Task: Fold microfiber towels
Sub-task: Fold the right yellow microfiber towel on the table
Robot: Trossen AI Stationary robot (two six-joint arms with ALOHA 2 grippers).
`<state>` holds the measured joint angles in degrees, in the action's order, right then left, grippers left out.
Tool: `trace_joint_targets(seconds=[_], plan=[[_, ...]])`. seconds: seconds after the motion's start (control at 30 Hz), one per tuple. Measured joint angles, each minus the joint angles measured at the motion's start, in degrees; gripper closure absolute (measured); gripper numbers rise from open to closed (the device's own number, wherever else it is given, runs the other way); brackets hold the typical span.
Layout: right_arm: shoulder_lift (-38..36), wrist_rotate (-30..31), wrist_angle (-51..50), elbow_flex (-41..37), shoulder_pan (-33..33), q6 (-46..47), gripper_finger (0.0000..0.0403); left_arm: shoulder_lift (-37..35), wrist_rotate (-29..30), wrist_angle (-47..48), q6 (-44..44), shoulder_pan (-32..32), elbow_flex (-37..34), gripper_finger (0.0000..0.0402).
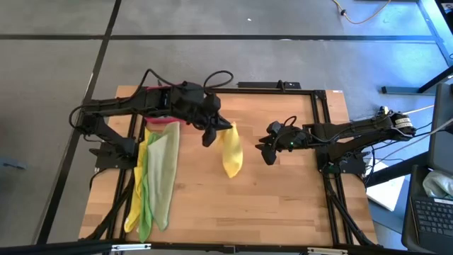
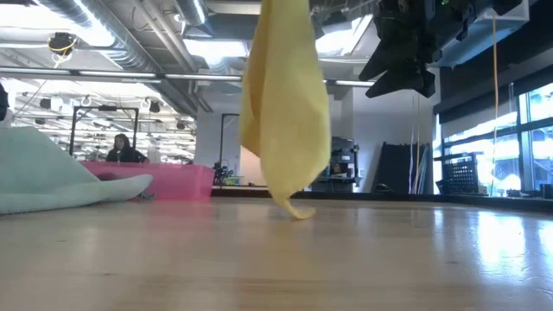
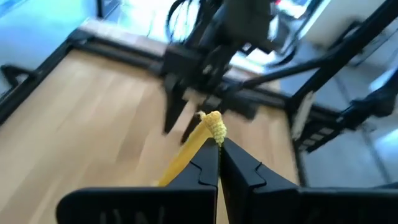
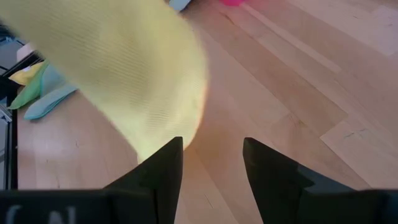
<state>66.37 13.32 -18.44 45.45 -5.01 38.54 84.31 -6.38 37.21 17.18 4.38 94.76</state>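
Overhead, I found the left pincer clamped on a corner of the yellow towel, which hung with its tip brushing the tabletop, probably to open it out. My right pincer waited spread beside it.

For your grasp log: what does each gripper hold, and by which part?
The left gripper pinches a yellow towel by its top corner, tip brushing the table. The right gripper is open, empty.
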Motion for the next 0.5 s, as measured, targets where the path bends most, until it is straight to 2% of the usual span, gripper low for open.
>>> trace_joint_targets(seconds=[0.1, 0.23, 0.5], plan=[[0.0, 0.0, -0.01, 0.0, 0.0, 0.0, 0.0231, 0.0, 0.35, -1.73, 0.71, -0.18, 0.0, 0.0402], [0.0, 0.0, -0.02, 0.0, 0.0, 0.0, 0.0231, 0.0, 3.93, -2.25, 1.31, -1.52, 0.0, 0.0402], [0.0, 0.0, -0.02, 0.0, 0.0, 0.0, 0.0231, 0.0, 4.01, -2.25, 5.26, -3.29, 0.0, 0.0402]])
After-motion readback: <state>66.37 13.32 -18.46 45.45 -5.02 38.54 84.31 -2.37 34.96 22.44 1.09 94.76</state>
